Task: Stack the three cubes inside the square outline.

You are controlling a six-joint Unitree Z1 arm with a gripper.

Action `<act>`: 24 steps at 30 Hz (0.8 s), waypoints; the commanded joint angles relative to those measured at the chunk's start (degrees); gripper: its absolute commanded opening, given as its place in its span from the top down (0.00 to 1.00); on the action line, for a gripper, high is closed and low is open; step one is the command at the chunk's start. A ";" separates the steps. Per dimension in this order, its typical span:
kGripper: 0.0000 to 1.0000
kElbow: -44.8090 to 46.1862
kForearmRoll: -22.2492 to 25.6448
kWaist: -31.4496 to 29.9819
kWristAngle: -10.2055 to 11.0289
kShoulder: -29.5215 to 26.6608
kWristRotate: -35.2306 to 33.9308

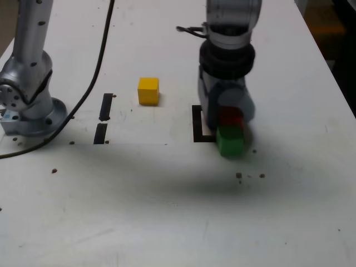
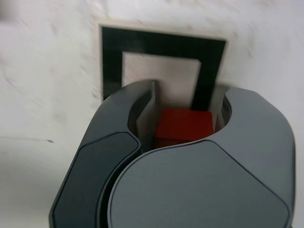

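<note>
exterior view: gripper (image 2: 187, 105) clamped on red cube (image 2: 184, 124), green cube (image 1: 230, 141) showing directly below it, at square outline's (image 1: 197, 123) right side. yellow cube (image 1: 148, 92) apart, left.

Exterior view: pale light, soft broad shadow across the foreground | Wrist view: dim greyish light, blurred table surface

You have a plain yellow cube (image 1: 148, 91) flat on the desk (image 1: 111, 206), left of the thick black square outline (image 1: 197, 125) in the exterior view; a red cube (image 2: 184, 126) and, seemingly just beside it, a green one (image 1: 230, 141) near the outline.
</note>
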 commanded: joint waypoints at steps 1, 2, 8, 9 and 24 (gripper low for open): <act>0.79 -1.23 0.35 -0.79 -1.53 0.03 -0.07; 0.79 -1.84 0.77 -1.25 -2.45 0.01 -0.07; 0.79 -9.43 10.73 -4.69 -6.91 -0.88 -0.08; 0.79 -10.09 12.12 -4.85 -6.98 -0.96 -0.09; 0.77 -6.95 17.59 -1.78 1.14 -1.81 0.41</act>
